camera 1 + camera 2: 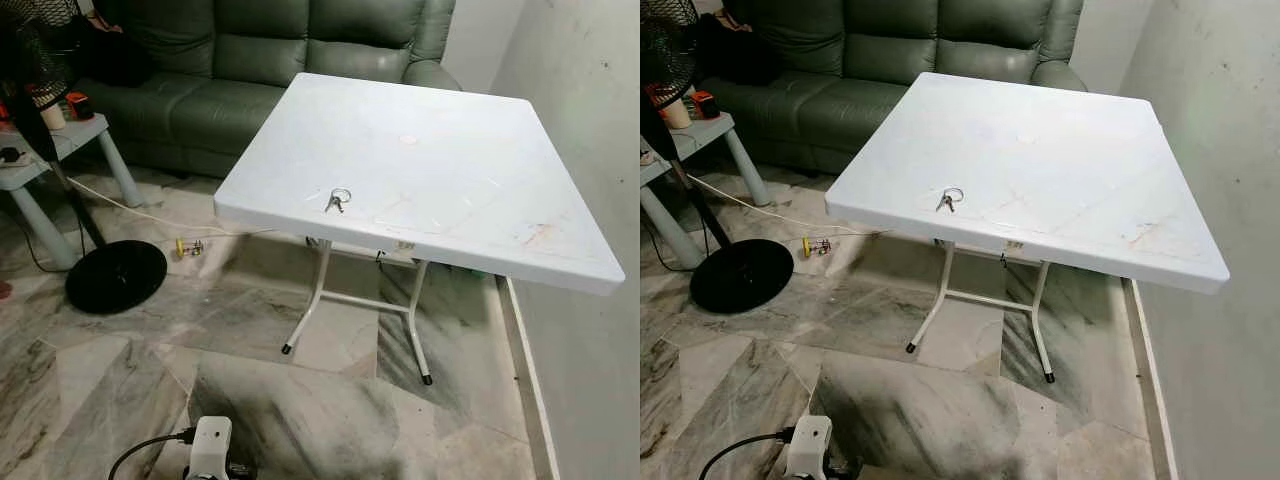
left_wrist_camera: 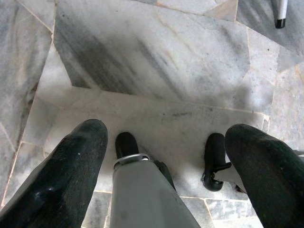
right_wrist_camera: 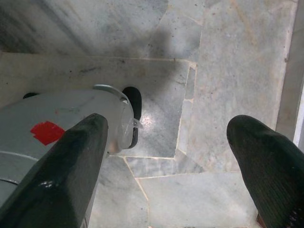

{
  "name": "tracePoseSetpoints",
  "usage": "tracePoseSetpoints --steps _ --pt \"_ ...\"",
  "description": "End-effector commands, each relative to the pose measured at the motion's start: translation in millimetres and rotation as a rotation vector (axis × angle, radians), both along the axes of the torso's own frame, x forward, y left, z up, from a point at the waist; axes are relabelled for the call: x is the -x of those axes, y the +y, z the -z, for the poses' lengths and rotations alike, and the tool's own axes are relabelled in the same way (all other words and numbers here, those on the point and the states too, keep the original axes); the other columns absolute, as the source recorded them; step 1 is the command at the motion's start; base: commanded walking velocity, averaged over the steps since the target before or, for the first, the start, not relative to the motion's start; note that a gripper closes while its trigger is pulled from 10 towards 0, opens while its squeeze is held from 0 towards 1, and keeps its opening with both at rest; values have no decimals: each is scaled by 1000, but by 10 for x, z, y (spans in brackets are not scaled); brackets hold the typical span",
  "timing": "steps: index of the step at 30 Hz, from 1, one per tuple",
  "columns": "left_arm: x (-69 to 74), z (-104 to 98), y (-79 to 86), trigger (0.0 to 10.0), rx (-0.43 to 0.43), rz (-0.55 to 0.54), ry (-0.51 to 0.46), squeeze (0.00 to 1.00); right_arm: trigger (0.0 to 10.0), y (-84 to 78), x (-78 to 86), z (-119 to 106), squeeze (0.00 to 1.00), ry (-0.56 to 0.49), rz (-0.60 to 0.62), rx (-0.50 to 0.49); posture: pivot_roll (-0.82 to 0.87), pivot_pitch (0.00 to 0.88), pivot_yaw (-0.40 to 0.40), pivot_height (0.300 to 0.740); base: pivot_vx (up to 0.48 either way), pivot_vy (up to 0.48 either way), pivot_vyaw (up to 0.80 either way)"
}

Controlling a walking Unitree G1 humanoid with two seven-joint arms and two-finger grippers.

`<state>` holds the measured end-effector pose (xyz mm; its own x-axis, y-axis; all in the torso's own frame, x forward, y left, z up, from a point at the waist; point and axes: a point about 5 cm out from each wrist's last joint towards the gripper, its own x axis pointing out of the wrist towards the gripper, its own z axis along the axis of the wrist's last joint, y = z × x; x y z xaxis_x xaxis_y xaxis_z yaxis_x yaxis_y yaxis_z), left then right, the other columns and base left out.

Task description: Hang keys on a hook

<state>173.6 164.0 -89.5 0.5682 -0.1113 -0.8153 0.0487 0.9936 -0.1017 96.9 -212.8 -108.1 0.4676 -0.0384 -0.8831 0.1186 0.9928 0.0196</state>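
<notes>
A small bunch of keys (image 1: 337, 199) on a metal ring lies near the front edge of a white folding table (image 1: 470, 150), left of its middle. The same keys (image 1: 949, 198) appear in the right eye view. Both arms hang down idle. In the left wrist view my left gripper (image 2: 166, 156) is open, pointing at the marble floor over my own leg and feet. In the right wrist view my right gripper (image 3: 171, 156) is open too, its two black fingers wide apart above the floor beside my leg.
A green leather sofa (image 1: 250, 60) stands behind the table. At left are a light side table (image 1: 60, 150), a standing fan with a round black base (image 1: 115, 275) and a cable across the marble floor. A wall (image 1: 590, 120) runs along the right.
</notes>
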Motion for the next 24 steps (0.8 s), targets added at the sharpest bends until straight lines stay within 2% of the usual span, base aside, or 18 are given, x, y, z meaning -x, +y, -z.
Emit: tracePoseSetpoints --steps 1,8,14,15,18,21,24 --pt "30 12 10 10000 1 2 5 0 10000 2 3 -1 1000 -6 0 -4 31 0 -55 740 0 0 0" --pt "25 9 3 10000 2 5 0 0 10000 -3 -24 -10 1000 -19 3 4 31 0 -55 740 0 0 0" --pt "-88 -47 -14 10000 10 8 -46 0 10000 -28 -135 -49 1000 -67 15 19 28 0 -54 740 0 0 0" --pt "-131 -68 -16 10000 10 8 -61 0 10000 -42 -176 -65 0 -81 16 28 28 1 -54 740 0 0 0" --pt "-158 -81 -16 10000 11 5 -67 0 10000 -56 -224 -81 0 -92 17 34 28 1 -54 740 0 0 0" --pt "-183 -93 -20 10000 8 16 -72 0 10000 -34 -384 -133 0 -142 -1 31 24 0 -51 740 0 0 0" --pt "-190 -96 -25 10000 11 16 -72 0 10000 -20 -434 -149 0 -159 -3 29 21 0 -48 740 0 0 0"
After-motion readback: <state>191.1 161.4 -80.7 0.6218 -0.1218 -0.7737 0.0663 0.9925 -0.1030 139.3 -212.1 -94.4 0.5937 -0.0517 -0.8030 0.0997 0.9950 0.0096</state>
